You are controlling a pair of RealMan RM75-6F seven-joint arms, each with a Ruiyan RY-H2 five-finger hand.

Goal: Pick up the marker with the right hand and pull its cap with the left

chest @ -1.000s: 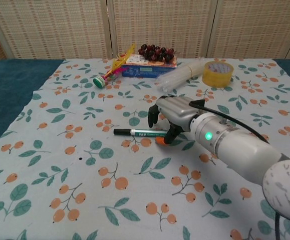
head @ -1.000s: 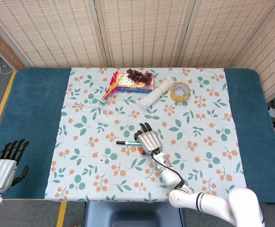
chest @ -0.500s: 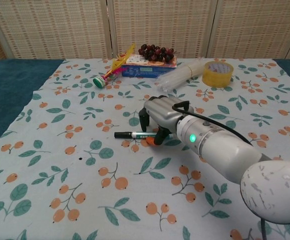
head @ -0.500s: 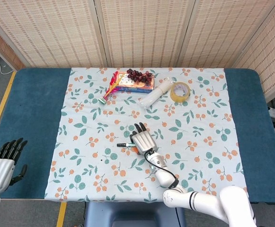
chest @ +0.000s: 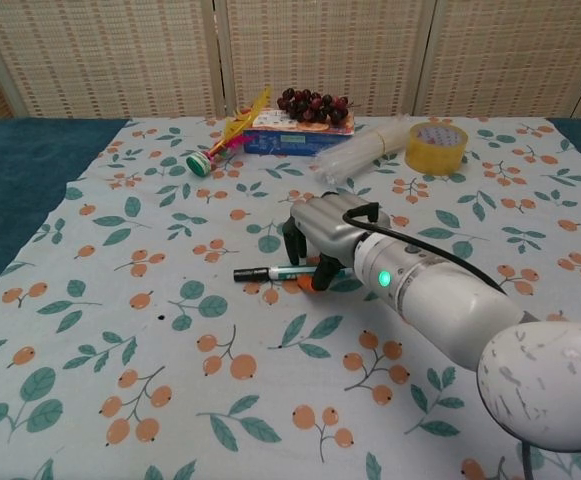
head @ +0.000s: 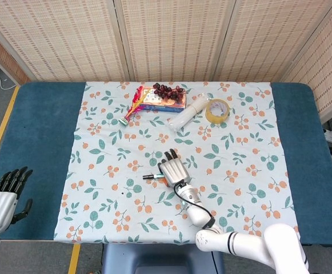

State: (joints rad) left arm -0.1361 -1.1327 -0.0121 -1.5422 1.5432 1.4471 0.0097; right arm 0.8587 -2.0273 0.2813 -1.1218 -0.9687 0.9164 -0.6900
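1. Chest view: marker (chest: 275, 271) lying flat on the flowered cloth (chest: 120, 330), near its middle, black cap end pointing toward the left of the picture.
2. Right hand (chest: 320, 238) arched over the marker's other end, fingertips (chest: 320, 280) curled down to the cloth around the barrel; whether actually gripping it, cannot tell; marker not lifted.
3. Head view: same marker (head: 152, 176) poking out to the left from under the right hand (head: 173, 169), palm down, wrist and arm running back toward the desk's near edge.
4. Left hand (head: 4, 194) at the lower left corner of the head view, off the cloth, well apart from the marker, fingers straight and slightly spread, holding nothing.
5. Along the far edge of the cloth: yellow toy (chest: 232, 137), flat box (chest: 295, 133) with dark grapes (chest: 315, 105) on top, clear plastic bundle (chest: 365, 150), roll of yellow tape (chest: 436, 147).
6. Blue desk (head: 40, 131) showing on either side of the cloth; woven screen (head: 171, 40) behind.
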